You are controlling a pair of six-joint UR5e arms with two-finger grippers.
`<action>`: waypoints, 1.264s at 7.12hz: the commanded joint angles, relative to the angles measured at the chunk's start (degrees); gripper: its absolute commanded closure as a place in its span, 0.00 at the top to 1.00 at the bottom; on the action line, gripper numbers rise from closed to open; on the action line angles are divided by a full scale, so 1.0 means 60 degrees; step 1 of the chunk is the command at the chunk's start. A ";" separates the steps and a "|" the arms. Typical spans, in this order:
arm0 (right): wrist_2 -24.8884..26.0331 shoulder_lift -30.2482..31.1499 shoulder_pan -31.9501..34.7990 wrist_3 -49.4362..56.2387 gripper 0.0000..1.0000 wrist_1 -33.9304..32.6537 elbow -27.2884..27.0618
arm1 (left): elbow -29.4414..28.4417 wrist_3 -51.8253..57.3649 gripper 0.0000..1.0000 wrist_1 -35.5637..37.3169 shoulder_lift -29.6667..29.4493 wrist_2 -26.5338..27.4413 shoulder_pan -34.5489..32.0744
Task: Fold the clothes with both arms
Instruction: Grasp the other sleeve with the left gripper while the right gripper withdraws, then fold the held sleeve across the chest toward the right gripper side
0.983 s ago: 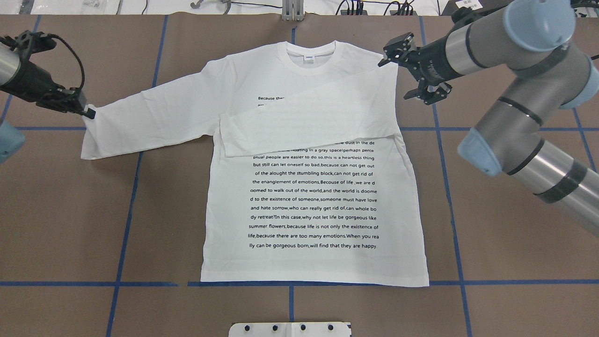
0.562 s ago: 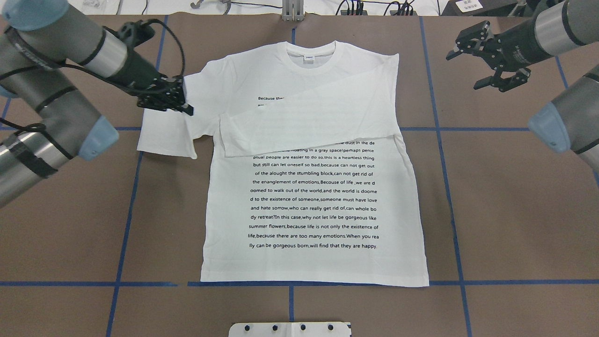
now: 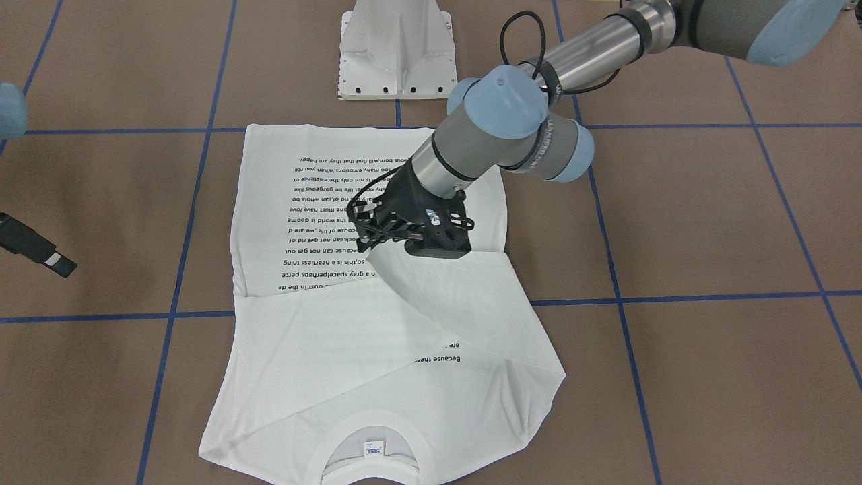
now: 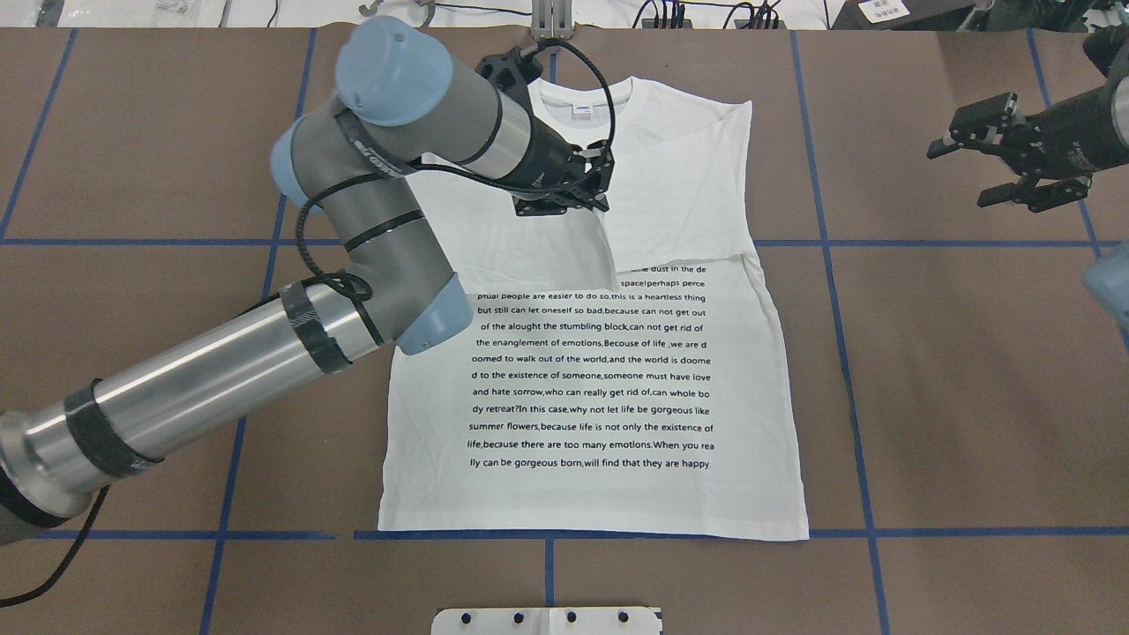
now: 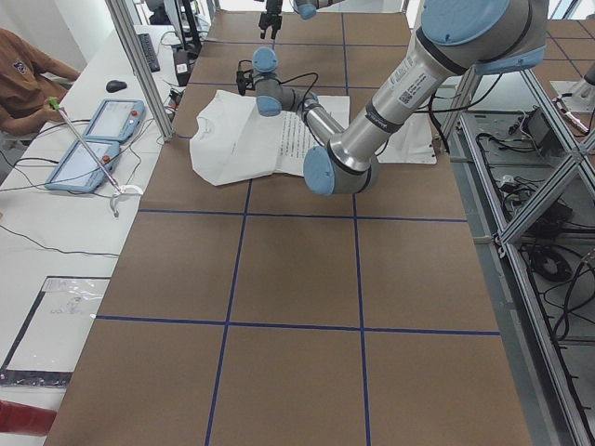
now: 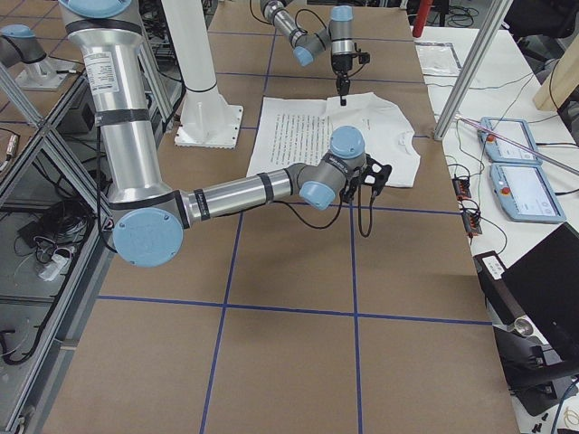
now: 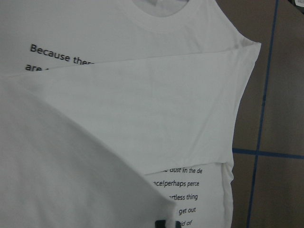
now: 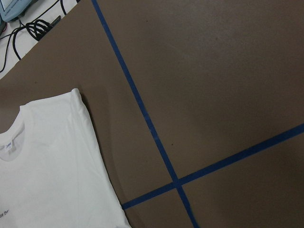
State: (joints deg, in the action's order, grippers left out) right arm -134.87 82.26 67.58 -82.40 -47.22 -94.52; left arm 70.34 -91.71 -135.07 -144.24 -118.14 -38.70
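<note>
The clothes are one white long-sleeved T-shirt (image 4: 600, 388) lying flat, black text up, collar at the far edge. Its right sleeve (image 4: 688, 194) lies folded across the chest. My left gripper (image 4: 562, 208) hovers over the chest, shut on the left sleeve (image 4: 564, 247), which hangs from it in a slanting sheet. From the front, that gripper (image 3: 431, 250) holds the sleeve (image 3: 458, 303) above the shirt (image 3: 303, 364). The left wrist view shows the sleeve (image 7: 61, 171) draped in front. My right gripper (image 4: 957, 176) is open, off the shirt to the right, holding nothing.
The brown table (image 4: 926, 397) carries a grid of blue tape lines (image 4: 847, 353). A white pedestal base (image 3: 397, 47) stands at the robot's side of the shirt hem. A person (image 5: 23, 79) sits beside two tablets (image 5: 93, 139) past the far edge.
My left gripper has carried the left sleeve from the table's left side rightward onto the chest. My right gripper has drawn away to the right, still open.
</note>
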 commanded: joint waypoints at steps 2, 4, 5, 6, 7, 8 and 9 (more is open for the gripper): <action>0.0051 0.0206 0.0016 0.0066 0.99 0.0282 0.0051 | -0.2470 -0.0198 0.00 -0.1070 -0.1485 0.1243 0.0209; -0.0007 0.0250 0.0031 0.0037 0.99 0.0297 -0.0037 | -0.3372 -0.0198 0.00 -0.1673 -0.1989 0.2077 0.0718; -0.0007 0.0264 0.0016 0.0022 0.99 0.0297 -0.0037 | -0.3373 -0.0198 0.00 -0.1746 -0.2019 0.2344 0.0939; -0.0007 0.0279 0.0016 0.0008 0.99 0.0312 -0.0052 | -0.3533 -0.0198 0.00 -0.1848 -0.2266 0.2709 0.1072; -0.0007 0.0294 0.0016 -0.0007 0.99 0.0457 0.0050 | -0.3999 -0.0198 0.00 -0.2183 -0.2414 0.2829 0.1131; -0.0007 0.0294 0.0016 -0.0050 0.99 0.0473 0.0051 | -0.4134 -0.0198 0.10 -0.2331 -0.2459 0.2960 0.1175; -0.0007 0.0294 0.0016 -0.0065 0.99 0.0473 0.0051 | -0.4425 -0.0241 0.10 -0.2333 -0.2807 0.3034 0.1205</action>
State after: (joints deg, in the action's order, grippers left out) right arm -134.91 84.01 67.68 -82.63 -44.50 -94.28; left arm 45.65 -92.96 -148.57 -159.29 -100.66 -31.76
